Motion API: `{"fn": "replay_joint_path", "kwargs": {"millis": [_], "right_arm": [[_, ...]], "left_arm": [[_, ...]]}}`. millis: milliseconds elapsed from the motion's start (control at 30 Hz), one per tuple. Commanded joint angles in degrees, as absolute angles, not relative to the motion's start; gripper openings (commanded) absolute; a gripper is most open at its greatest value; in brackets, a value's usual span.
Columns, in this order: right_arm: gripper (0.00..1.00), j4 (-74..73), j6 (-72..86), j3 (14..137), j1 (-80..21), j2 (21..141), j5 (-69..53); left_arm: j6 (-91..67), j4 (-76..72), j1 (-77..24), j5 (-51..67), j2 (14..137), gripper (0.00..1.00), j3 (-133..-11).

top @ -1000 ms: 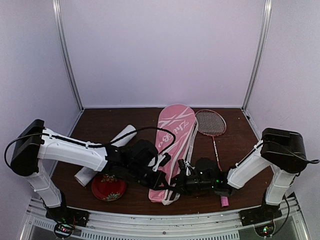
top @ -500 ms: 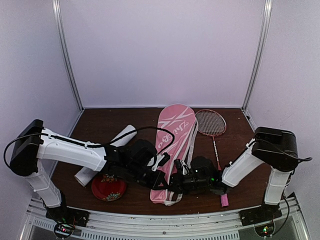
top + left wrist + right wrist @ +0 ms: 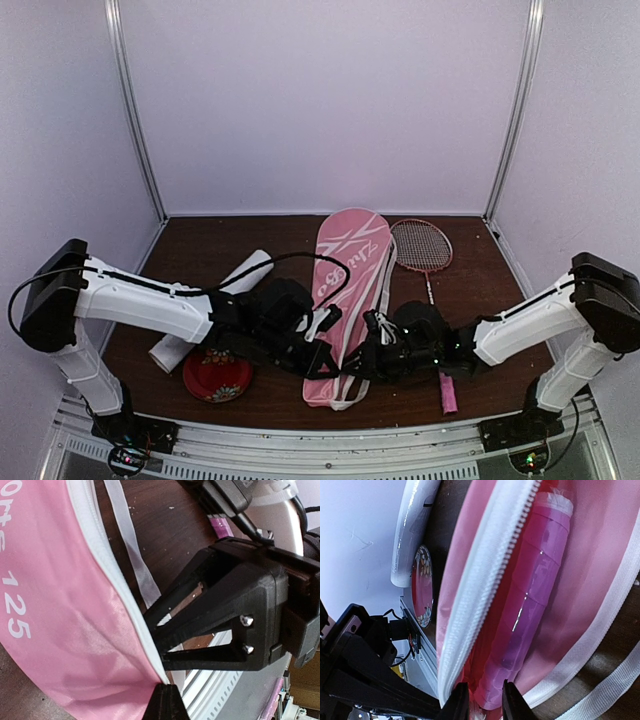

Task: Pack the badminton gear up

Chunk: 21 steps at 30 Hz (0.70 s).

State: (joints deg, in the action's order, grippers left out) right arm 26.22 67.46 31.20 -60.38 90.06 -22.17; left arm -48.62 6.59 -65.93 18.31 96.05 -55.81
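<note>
Tube (image 3: 248,270) lies far left, plate (image 3: 216,378) at its near end. Left gripper (image 3: 322,348): jaws together, pinching near edge of bag (image 3: 348,255). Bag lies mid-surface (image 3: 200,240), unzipped, pink handle (image 3: 530,595) inside. Right gripper (image 3: 485,694): jaws slightly apart, flanking handle end at bag mouth. Racquet (image 3: 421,246) lies right of bag.

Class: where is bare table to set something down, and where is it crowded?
Bare: the back-left corner between the white tube and the pink bag, and the right strip beside the racquet. Crowded: the near edge, from the red plate to the bag's open end.
</note>
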Motion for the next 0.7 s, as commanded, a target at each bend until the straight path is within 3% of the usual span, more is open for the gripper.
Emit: {"fn": "replay_joint_path", "kwargs": {"millis": [0, 300, 667], "right_arm": [[0.23, 22.86, 64.70, 31.11, -60.21, 89.49, -20.29], [0.18, 35.78, 69.55, 32.40, -60.23, 98.98, -24.38], [0.12, 42.38, 71.09, 36.41, -60.33, 101.89, -25.78]], "left_arm": [[-48.46, 4.92, -65.48, 19.66, 96.50, 0.00, -55.94], [-48.01, 4.37, -65.48, 20.37, 96.84, 0.00, -56.65], [-48.90, 1.95, -65.48, 22.29, 96.91, 0.00, -55.77]]}}
